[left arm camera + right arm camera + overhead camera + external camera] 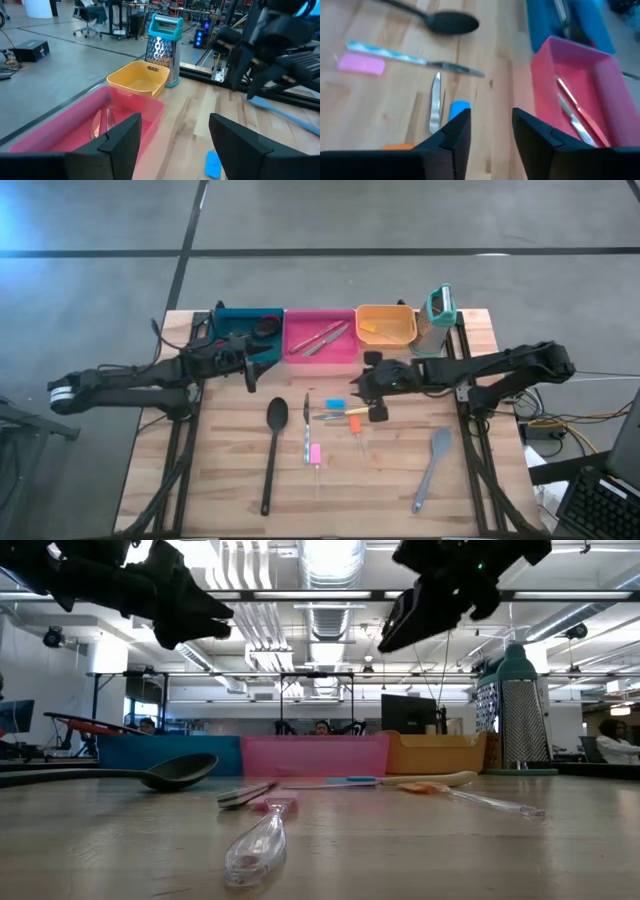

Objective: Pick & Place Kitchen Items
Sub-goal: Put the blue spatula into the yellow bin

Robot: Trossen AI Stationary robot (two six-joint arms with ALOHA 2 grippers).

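Several utensils lie flat on the wooden table: a long black spoon (272,448), a knife with a blue-and-white handle, a small pink-headed tool (313,450), a blue-handled piece (335,403), an orange-handled piece (353,421) and a grey spatula (432,470). Metal cutlery (322,338) lies in the pink bin (320,356). My left gripper (252,370) hangs open and empty above the table, in front of the teal bin (240,314). My right gripper (370,392) hangs open and empty above the blue-handled and orange-handled pieces. In the right wrist view the blue handle (459,107) lies beyond its left fingertip.
An orange bin (385,310) stands beside the pink one at the table's far edge. The upright teal-and-white grater (438,315) stands at the far right. The teal bin holds dark utensils. Bare wood shows at the near left and near right of the table.
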